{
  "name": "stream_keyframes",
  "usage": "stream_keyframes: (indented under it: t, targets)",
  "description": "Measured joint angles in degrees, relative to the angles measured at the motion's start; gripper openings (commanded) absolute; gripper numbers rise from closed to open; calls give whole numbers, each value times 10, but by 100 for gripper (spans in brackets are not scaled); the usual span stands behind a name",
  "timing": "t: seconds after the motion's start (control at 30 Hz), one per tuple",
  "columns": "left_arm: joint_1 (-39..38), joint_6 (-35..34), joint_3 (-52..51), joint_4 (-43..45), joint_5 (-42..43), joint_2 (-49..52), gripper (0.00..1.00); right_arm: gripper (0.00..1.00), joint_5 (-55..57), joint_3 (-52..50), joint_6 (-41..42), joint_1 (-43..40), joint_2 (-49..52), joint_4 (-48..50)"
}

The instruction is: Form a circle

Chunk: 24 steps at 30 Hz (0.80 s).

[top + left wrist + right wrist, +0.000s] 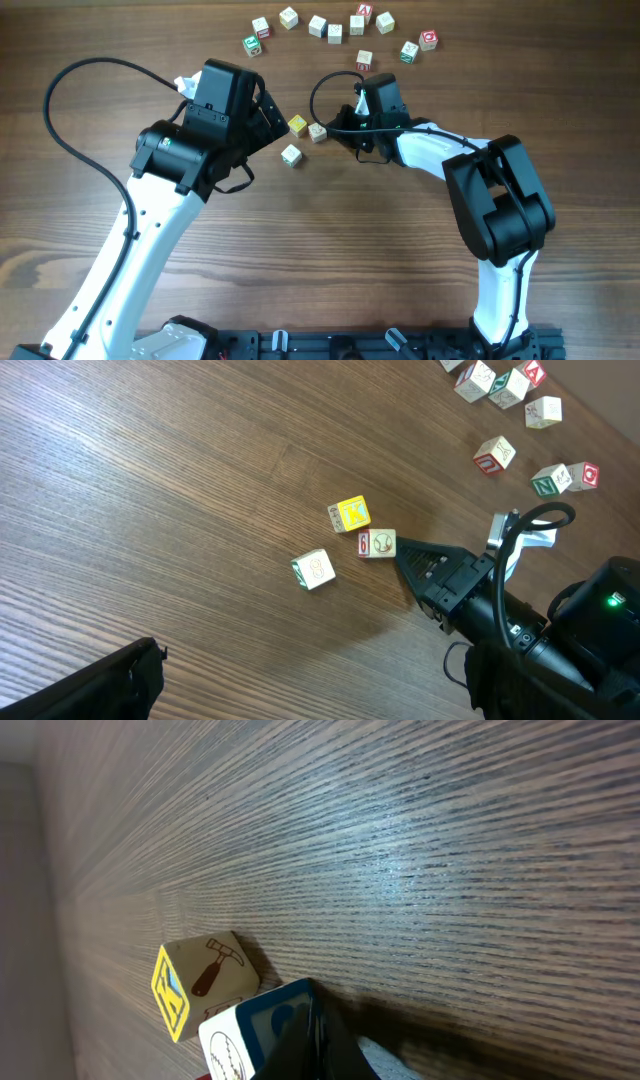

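circle point(297, 125): 3 small wooden cubes in a loose cluster near the middle of the table point(120, 40), between the 2 grippers; they make a short open bend, not a closed ring.
yellow cube point(350, 514): the farthest of the 3 in the overhead view, just beside the ball cube; I cannot tell whether the 2 touch. The right wrist view shows a hammer drawing on one face.
ball cube point(377, 543): pale, with a round ball drawing on top and a red mark on one side; a blue-framed face shows in the right wrist view.
third cube point(314, 569): pale with a green mark, standing apart from the other 2 and nearer the robot's base.
right gripper point(402, 548): fingers pressed together into 1 narrow tip, pinching nothing; the tip touches the side of the ball cube.
left gripper point(272, 122): spread wide with nothing in it, on the left arm's side of the yellow cube. The wrist housing hides most of it from overhead, and its own camera catches only 2 dark fingers point(90, 680) at the lower left and lower right corners.
other cubes point(335, 33): about 11 in a ragged arc at the far side, well apart from the cluster; red and green marks, too small to read.
cable point(320, 95): a black loop rising from the right gripper.
cut off: the right wrist view crops the ball cube and the fingertips at its bottom edge, and its left border is a grey blur.
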Motion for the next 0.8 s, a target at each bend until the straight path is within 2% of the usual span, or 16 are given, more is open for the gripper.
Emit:
stream_keyframes:
  t: [0.8]
  targets:
    - [0, 0, 0, 0, 0, 0, 100, 4, -5, 0, 158, 0, 0, -31]
